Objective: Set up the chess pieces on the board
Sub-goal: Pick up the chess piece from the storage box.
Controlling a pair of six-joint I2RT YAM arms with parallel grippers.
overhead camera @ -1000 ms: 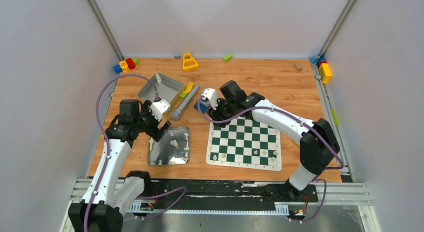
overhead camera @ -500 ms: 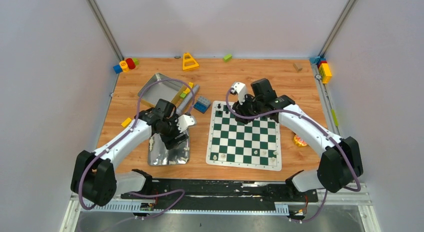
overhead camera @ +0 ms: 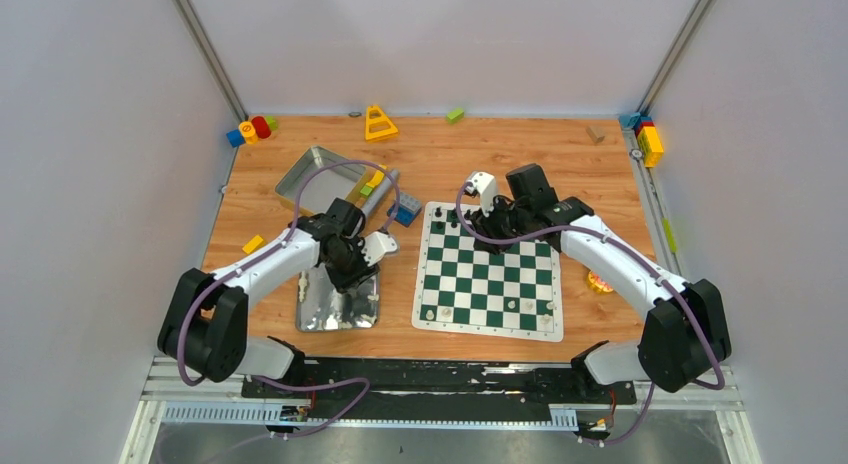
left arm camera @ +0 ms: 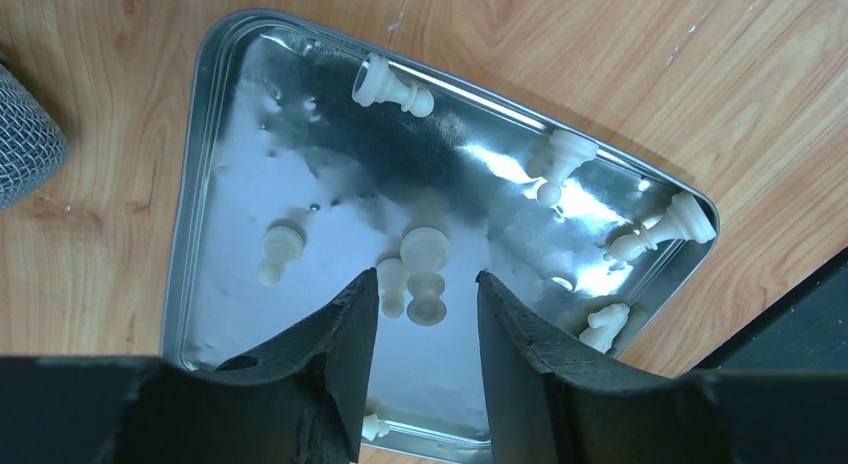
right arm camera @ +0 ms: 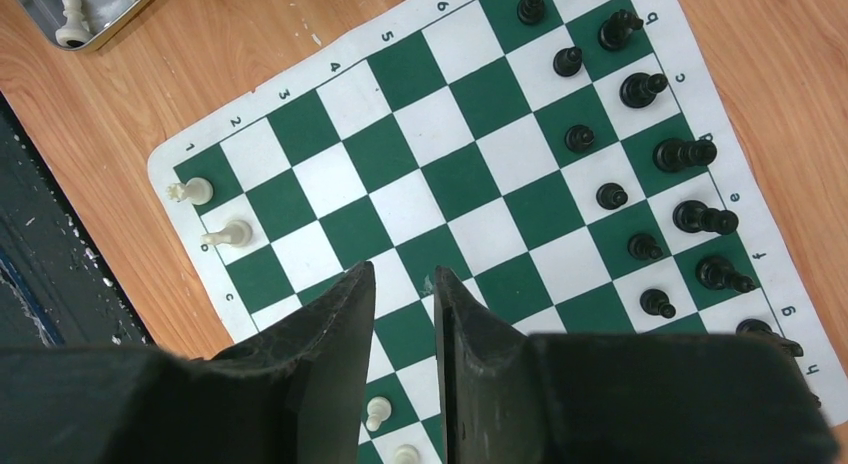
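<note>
The green-and-white board (overhead camera: 489, 285) lies right of centre. Black chess pieces (right arm camera: 684, 155) fill its far two rows, and a few white ones (right arm camera: 228, 234) stand on the near rows. More white pieces lie in the near silver tray (overhead camera: 318, 311). My left gripper (left arm camera: 427, 276) hangs open over this tray (left arm camera: 300, 174), its tips on either side of two white pawns (left arm camera: 426, 254) lying side by side, not touching them. In the top view it (overhead camera: 352, 275) is over the middle of the tray. My right gripper (right arm camera: 404, 269) hovers over the board (right arm camera: 430, 164), open by a narrow gap and holding nothing.
A second silver tray (overhead camera: 318, 172) sits tilted at the back left, with a grey mesh cylinder (overhead camera: 372, 206) and a blue block (overhead camera: 405, 212) beside it. Coloured blocks (overhead camera: 250, 131) and a yellow triangle (overhead camera: 379, 124) line the far edge. An orange item (overhead camera: 600, 281) lies right of the board.
My left arm has swung from the tray's left side to over it, its jaws narrowing. My right arm moved right along the board's far rows, jaws closing a little.
</note>
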